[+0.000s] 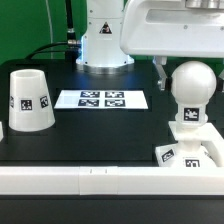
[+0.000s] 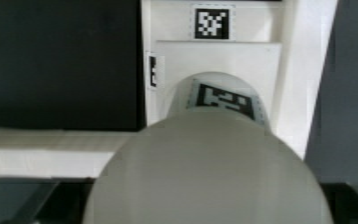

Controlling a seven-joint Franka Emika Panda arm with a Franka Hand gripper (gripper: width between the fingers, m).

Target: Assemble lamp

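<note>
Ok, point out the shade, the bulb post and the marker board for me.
shade (image 1: 30, 84), exterior view, side wall above its tags.
bulb post (image 1: 192, 82), exterior view, its round top.
marker board (image 1: 100, 98), exterior view, middle of the board.

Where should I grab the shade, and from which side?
Likely near the narrow top of the shade, coming straight down from above. It stands upright on the table with its wide end down, so its walls taper inward toward the top. That makes the top the slimmest part to span.
</note>
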